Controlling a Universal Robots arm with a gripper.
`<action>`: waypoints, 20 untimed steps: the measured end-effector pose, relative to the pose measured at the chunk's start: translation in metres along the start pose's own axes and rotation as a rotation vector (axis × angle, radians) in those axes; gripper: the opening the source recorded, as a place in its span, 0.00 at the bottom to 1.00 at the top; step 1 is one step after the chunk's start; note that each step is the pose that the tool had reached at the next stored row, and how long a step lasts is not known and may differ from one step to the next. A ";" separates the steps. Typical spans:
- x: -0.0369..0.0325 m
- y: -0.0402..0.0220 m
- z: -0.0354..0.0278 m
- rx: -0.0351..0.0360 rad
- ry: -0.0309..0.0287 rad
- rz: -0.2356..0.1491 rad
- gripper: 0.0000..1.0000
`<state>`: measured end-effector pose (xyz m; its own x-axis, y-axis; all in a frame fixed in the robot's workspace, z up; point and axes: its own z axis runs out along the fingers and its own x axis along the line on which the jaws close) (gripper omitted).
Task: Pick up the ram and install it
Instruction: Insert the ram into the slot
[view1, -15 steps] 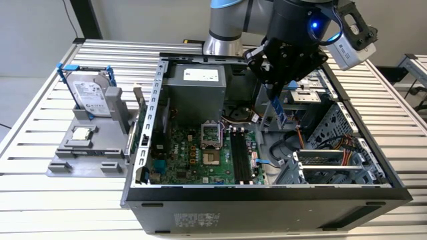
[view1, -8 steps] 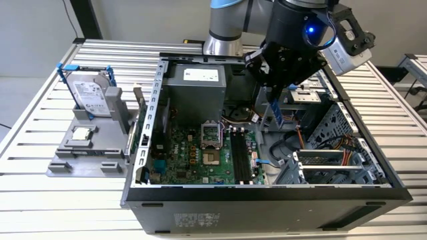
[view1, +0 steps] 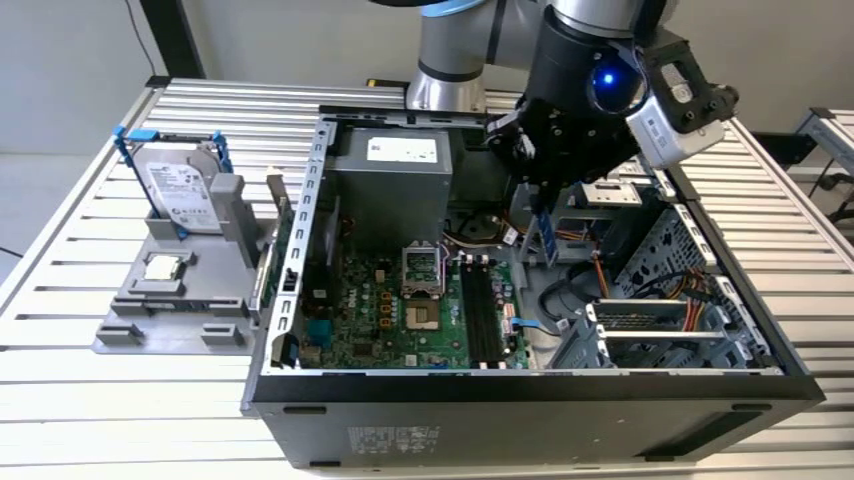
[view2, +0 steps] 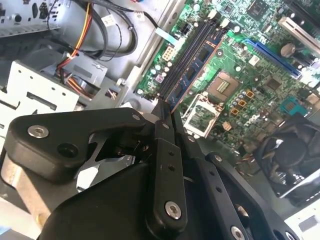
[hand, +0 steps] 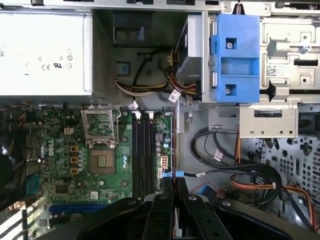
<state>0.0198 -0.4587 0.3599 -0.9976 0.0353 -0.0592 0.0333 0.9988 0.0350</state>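
Note:
My gripper hangs inside the open computer case, shut on the ram, a narrow dark stick that points down from the fingers. In the second wrist view the ram runs out from the closed fingertips, its chips and orange edge showing, right beside the black memory slots. In the first wrist view the ram is seen edge-on as a thin line, just to one side of the slots and above the board. The slots lie lower on the green motherboard than the gripper.
A silver hard drive in a blue frame stands on a grey holder at the exterior view's left, outside the case. Inside are the power supply, the processor socket, loose cables and a metal drive cage.

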 end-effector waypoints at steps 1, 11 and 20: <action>0.0002 -0.0001 0.0017 0.0001 0.0000 0.001 0.00; 0.0019 -0.0007 0.0200 0.0004 0.0002 0.005 0.00; 0.0030 -0.0011 0.0297 0.0014 0.0133 0.007 0.00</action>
<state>0.0185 -0.4587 0.3300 -0.9981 0.0418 -0.0456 0.0403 0.9986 0.0339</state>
